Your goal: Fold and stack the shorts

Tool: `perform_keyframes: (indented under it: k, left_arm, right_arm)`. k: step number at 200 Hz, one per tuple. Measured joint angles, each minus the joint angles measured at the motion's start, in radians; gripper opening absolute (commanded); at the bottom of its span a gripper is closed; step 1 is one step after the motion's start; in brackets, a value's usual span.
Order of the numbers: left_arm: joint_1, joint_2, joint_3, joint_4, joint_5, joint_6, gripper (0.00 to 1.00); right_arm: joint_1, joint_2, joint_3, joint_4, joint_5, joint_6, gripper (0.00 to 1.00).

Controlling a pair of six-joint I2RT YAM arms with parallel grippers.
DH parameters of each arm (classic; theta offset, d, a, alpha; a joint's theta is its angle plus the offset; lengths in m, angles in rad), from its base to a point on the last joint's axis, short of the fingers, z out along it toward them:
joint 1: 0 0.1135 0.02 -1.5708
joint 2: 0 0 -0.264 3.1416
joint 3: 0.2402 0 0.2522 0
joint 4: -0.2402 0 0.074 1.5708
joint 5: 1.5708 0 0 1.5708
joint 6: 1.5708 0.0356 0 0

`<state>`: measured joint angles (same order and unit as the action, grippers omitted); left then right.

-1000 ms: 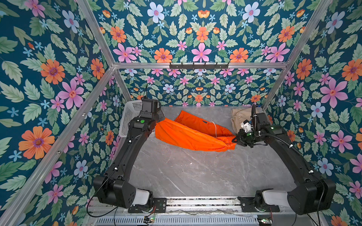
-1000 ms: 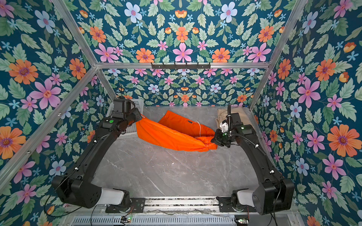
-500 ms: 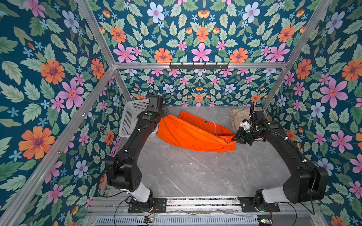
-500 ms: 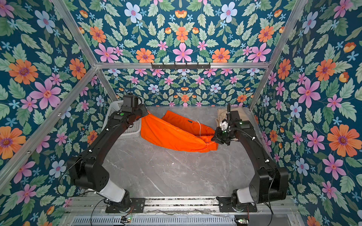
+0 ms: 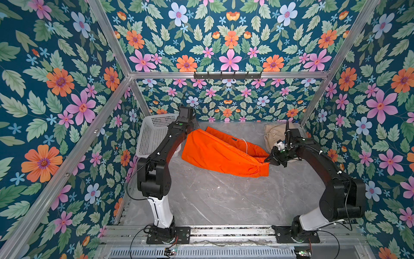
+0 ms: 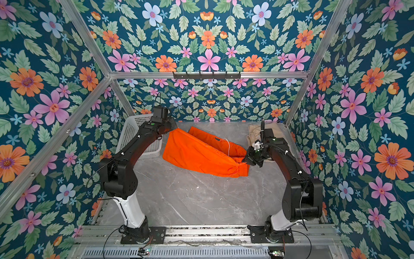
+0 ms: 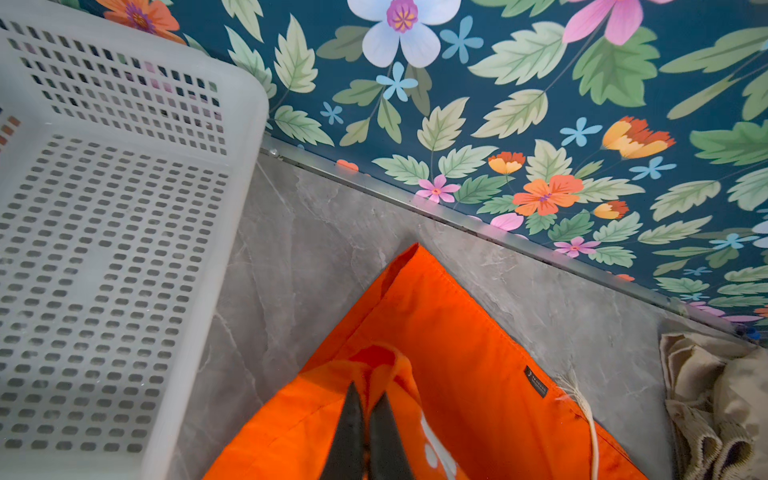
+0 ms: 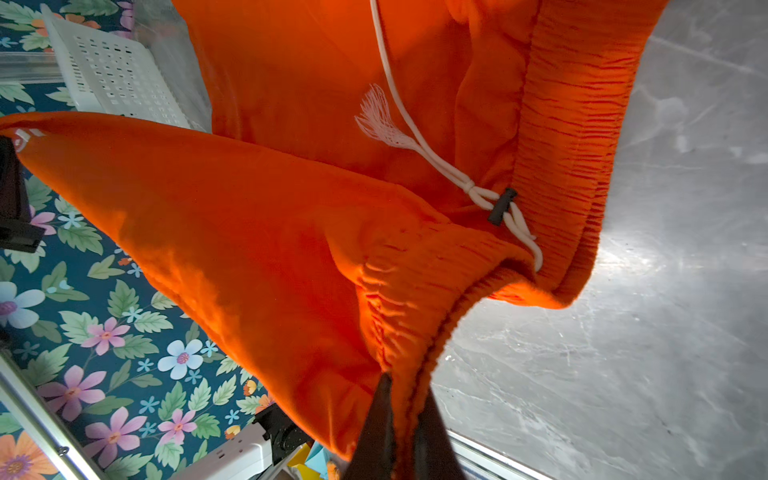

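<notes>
We see a pair of bright orange cloth shorts [image 5: 219,154] drawn out between two black robot arms over a grey marble-patterned tabletop [image 5: 224,197], inside a booth with floral-print walls [image 5: 224,44]. The left gripper [image 7: 369,392] is pinched closed on the orange fabric at the leg end of the garment. In the left wrist view its two dark fingers [image 7: 347,428] meet on a bunched fold of cloth. The right gripper [image 8: 405,388] is likewise clamped on the shorts, its fingertips nipping the edge of the gathered elastic waistband [image 8: 561,124].

In both top views the nearer leg hangs as a broad slanting panel between the two grippers, while the other leg lies flat on the tabletop behind it, toward the back wall. A white drawstring [image 8: 415,137] with a frayed tassel trails from the waistband through a small dark toggle [image 8: 500,208].

A second pair, beige cloth shorts [image 5: 273,134], sits folded in the far right corner of the tabletop, just behind the right arm's wrist. Whether it touches the orange pair beneath that arm, we cannot tell. A white perforated plastic basket [image 5: 152,134] stands in the far left corner, close beside the left arm, its nearest wall partly hidden by that arm in both top views.
</notes>
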<state>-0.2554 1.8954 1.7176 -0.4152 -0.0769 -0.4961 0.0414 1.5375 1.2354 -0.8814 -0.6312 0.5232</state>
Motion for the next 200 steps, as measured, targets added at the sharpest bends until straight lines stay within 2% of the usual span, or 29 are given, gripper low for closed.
perform_keyframes:
  k: [93,176,200]
  left_arm:
    - [-0.031,0.269,0.194,0.034,0.045,-0.017,0.00]
    - [-0.065,0.484,0.353,0.078,0.024,-0.075,0.00]
    - [-0.067,0.527,0.383,0.088,0.014,-0.083,0.04]
  right_arm:
    - [-0.128,0.031,-0.205,0.219,-0.203,0.147,0.11]
    - [-0.162,0.190,-0.208,0.414,-0.251,0.262,0.16]
    - [-0.181,0.196,-0.230,0.496,-0.248,0.314,0.17]
